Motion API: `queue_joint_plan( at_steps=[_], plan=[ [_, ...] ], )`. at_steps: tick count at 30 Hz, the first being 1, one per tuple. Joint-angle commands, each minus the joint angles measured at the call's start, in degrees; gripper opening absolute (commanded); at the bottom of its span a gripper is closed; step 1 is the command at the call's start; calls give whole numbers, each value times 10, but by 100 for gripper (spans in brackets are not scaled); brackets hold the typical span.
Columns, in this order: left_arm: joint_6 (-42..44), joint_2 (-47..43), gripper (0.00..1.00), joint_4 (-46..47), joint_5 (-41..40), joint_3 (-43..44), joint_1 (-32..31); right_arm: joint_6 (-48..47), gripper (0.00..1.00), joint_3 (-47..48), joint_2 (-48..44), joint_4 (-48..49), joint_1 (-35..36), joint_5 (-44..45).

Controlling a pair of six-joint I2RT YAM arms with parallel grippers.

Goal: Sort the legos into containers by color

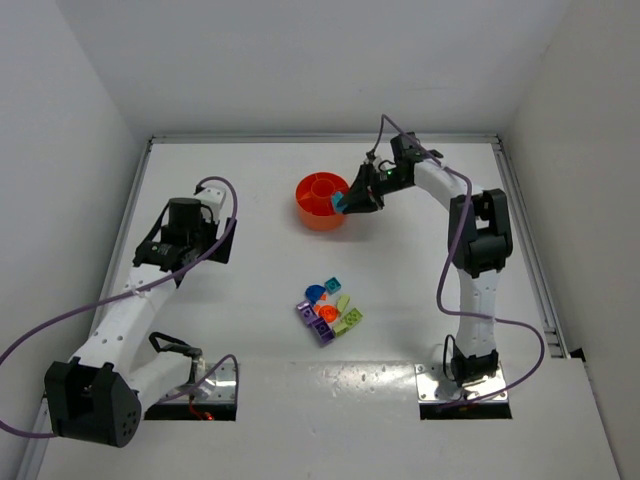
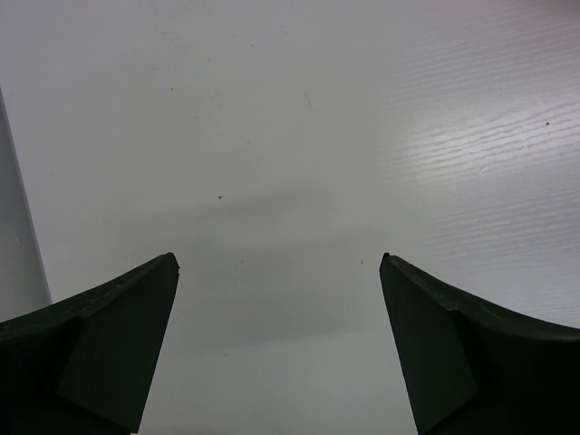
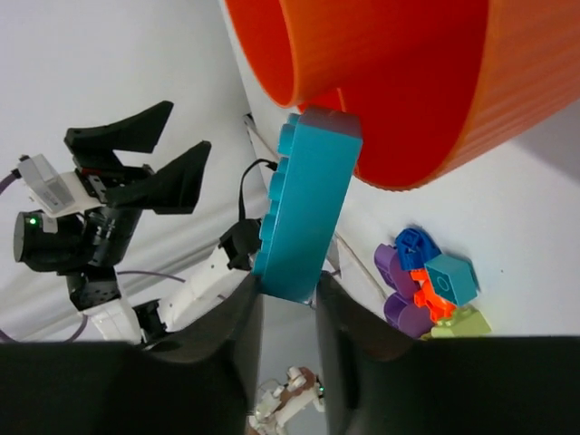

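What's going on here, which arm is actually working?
The right gripper holds a teal brick by one end, with the other end up against the rim of the orange tray, apparently about to drop it in. The left gripper hangs open over bare table, holding nothing. A pile of legos in mixed colors sits unsorted mid-table.

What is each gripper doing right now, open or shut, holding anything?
Left gripper: jaws wide open, holding nothing.
Right gripper: jaws starting to open, a teal brick still between them, at the orange tray rim.
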Motion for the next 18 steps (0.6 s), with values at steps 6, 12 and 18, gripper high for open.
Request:
queue_joint_plan(
  at_steps=[6,12,18],
  plan=[
    [-10,1,100,5,-6,1,5,38,56,34,0,49,-2,-41],
    [-10,1,100,5,-6,-4,5,21,55,44,-12,67,-2,-59],
    [-10,-17,100,11,-6,-4,5,-311,46,127,-87,-173,8,123]
  ],
)
